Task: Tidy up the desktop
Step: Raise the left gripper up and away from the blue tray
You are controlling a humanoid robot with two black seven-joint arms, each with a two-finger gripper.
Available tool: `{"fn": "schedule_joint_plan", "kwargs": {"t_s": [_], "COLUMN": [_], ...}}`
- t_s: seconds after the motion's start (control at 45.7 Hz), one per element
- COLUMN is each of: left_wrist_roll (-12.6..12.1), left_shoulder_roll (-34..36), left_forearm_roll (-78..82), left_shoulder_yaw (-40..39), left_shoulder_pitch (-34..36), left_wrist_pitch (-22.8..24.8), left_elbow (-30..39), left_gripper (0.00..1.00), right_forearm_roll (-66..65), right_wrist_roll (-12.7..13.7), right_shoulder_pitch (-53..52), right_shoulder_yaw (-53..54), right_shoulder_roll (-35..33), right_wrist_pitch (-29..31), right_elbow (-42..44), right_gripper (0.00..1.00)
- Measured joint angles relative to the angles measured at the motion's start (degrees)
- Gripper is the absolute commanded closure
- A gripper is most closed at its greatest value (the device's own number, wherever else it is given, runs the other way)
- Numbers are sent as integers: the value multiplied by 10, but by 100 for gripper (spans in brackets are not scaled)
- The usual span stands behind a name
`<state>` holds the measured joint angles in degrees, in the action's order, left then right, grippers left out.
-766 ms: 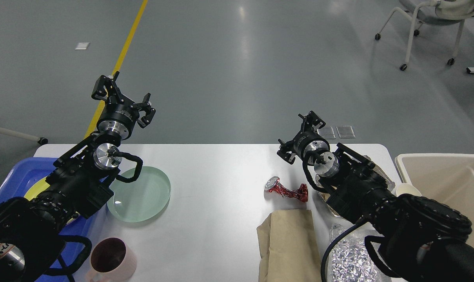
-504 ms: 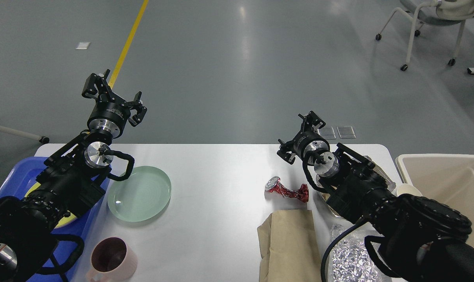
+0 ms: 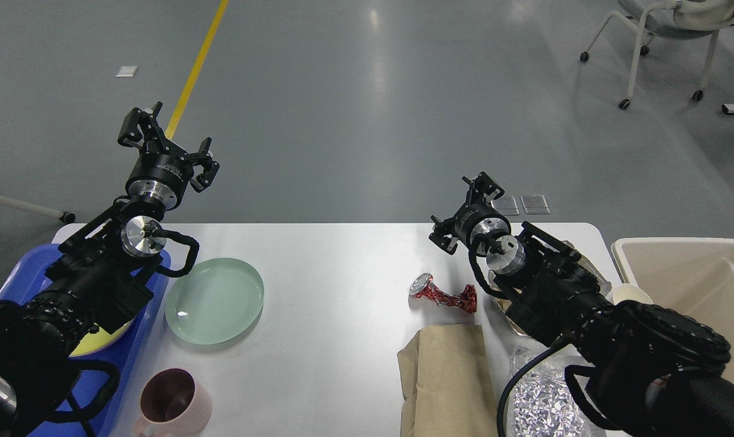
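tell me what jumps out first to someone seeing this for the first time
Two black arms reach over the desktop, the left gripper and right gripper both empty with fingers spread. A pale green plate lies left of centre, and a crushed red can sits right of centre above a brown paper bag.
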<state>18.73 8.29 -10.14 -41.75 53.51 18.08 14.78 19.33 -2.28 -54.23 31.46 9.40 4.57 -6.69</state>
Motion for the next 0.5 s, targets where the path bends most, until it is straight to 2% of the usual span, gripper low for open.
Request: {"fn": "schedule_joint_plan", "kwargs": {"t_s": [0.328, 0.504], "left_wrist_roll": [0, 0], "left_shoulder_roll": [5, 16], "left_forearm_roll": [-6, -6], "left_shoulder_yaw": [120, 271], "left_shoulder_pitch": [53, 95], "left_wrist_pitch": [-5, -18], "left_elbow": [-2, -1], "left_gripper": [0, 0], "right_forearm_roll": [0, 0], "right_wrist_roll": [0, 0], "right_shoulder_pitch": [0, 0], "right_shoulder_yaw": [0, 0], "right_shoulder_roll": [0, 0], "right_wrist_pitch": [0, 0], "right_elbow": [0, 0], "right_gripper": [0, 0]}}
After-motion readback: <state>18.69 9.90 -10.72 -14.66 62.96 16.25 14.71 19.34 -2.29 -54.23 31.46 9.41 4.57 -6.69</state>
